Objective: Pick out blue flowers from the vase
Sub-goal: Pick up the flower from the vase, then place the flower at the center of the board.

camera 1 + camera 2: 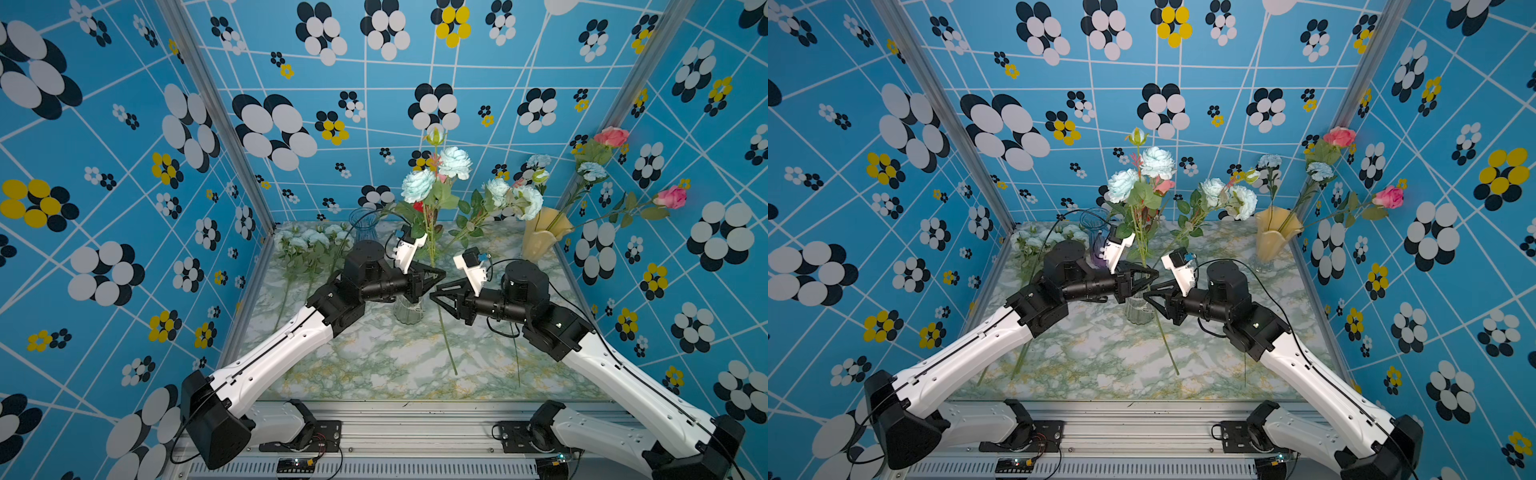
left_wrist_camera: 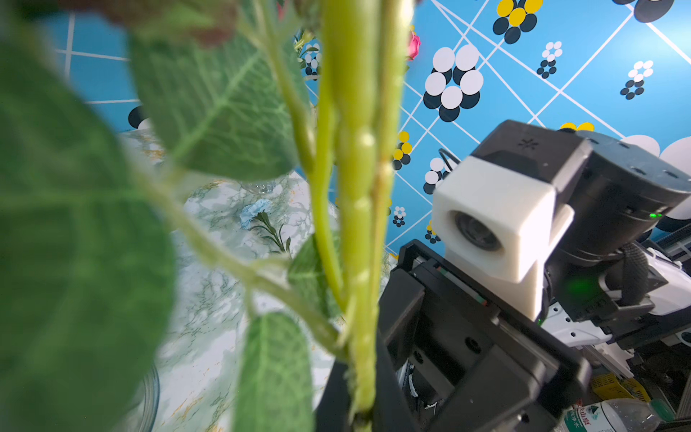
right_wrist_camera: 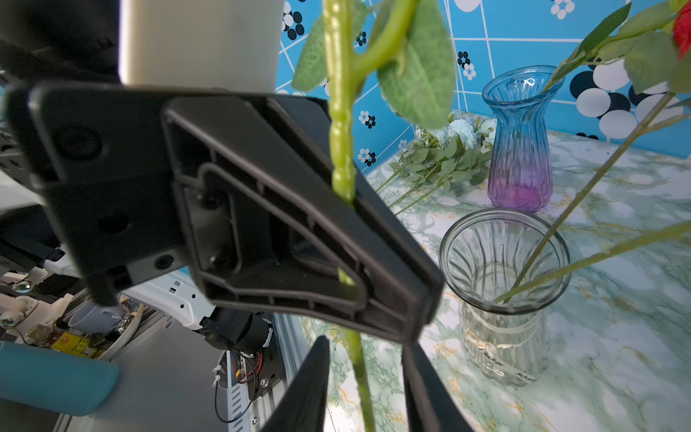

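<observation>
One blue flower stem (image 3: 341, 149) tight between left fingers (image 3: 389, 258), loose between right fingers (image 3: 310, 389).

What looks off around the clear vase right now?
A long green stem hangs outside the clear vase, clamped by the left gripper; the right gripper straddles it lower down, jaws open. Nothing looks spilled or broken.

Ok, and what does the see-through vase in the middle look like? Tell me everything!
The clear vase looks like ribbed glass, with a wide flared rim, a narrower neck and what looks like a pale band around it. It stands upright on the marbled table, in front of the blue-and-purple vase and apart from it. Two thin green stems stand inside it and lean out over its rim.
</observation>
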{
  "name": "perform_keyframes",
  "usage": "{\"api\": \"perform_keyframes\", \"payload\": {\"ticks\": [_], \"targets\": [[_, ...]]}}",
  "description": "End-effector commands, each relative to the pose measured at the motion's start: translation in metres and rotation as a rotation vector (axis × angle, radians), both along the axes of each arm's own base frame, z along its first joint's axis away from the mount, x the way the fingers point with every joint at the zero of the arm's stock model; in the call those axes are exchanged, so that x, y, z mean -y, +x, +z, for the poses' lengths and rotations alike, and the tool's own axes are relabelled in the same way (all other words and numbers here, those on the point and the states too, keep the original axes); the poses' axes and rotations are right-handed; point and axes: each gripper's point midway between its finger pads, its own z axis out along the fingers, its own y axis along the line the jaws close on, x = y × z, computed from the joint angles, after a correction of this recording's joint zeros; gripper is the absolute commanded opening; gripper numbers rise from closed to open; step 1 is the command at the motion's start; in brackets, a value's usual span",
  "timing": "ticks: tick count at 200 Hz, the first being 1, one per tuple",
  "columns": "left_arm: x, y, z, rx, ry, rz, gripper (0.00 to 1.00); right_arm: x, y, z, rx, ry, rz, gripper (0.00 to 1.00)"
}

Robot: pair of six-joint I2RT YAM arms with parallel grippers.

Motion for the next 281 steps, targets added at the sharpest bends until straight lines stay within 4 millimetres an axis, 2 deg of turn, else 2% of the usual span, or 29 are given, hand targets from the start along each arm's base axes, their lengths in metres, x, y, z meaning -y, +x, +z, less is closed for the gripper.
{"api": "perform_keyframes", "payload": {"ticks": [1,37,69,96,107,135,159,165,188,217,235,253,281], "targets": [[-0.003,0.000,0.011,0.025,-0.029,-0.007,0.00,-0.003,0.003,0.019,0.057,0.028,-0.005,0.30],[-0.006,-0.002,0.011,0.024,-0.034,-0.008,0.00,-0.007,0.007,0.012,0.036,0.026,-0.005,0.24],[-0.009,-0.006,0.010,0.023,-0.043,-0.017,0.00,-0.012,0.008,0.010,0.020,0.026,0.000,0.13],[-0.012,-0.009,0.013,0.028,-0.049,-0.018,0.00,-0.011,0.009,0.009,0.019,0.020,-0.014,0.00],[-0.014,-0.011,0.015,0.032,-0.052,-0.018,0.00,-0.011,0.009,0.008,0.018,0.020,-0.017,0.00],[-0.020,-0.014,0.017,0.046,-0.045,-0.001,0.20,-0.007,0.013,0.007,0.018,0.006,-0.047,0.00],[-0.024,-0.016,0.014,0.050,-0.043,0.011,0.42,0.000,0.020,0.004,0.024,-0.035,-0.099,0.00],[-0.025,-0.018,0.015,0.054,-0.047,0.011,0.50,0.002,0.021,0.003,0.024,-0.046,-0.112,0.00],[-0.028,-0.021,0.008,0.056,-0.026,0.020,0.67,0.011,0.022,0.007,0.040,-0.070,-0.151,0.00],[-0.036,-0.017,-0.006,0.090,0.045,0.088,0.71,0.027,0.018,0.018,0.073,-0.107,-0.195,0.00],[-0.047,-0.009,-0.025,0.151,0.132,0.208,0.71,0.041,0.013,0.026,0.091,-0.144,-0.232,0.00],[-0.060,-0.004,-0.039,0.201,0.196,0.292,0.71,0.062,0.007,0.036,0.118,-0.180,-0.289,0.00],[-0.080,0.008,-0.050,0.274,0.260,0.401,0.71,0.093,-0.004,0.051,0.171,-0.203,-0.382,0.00]]}}
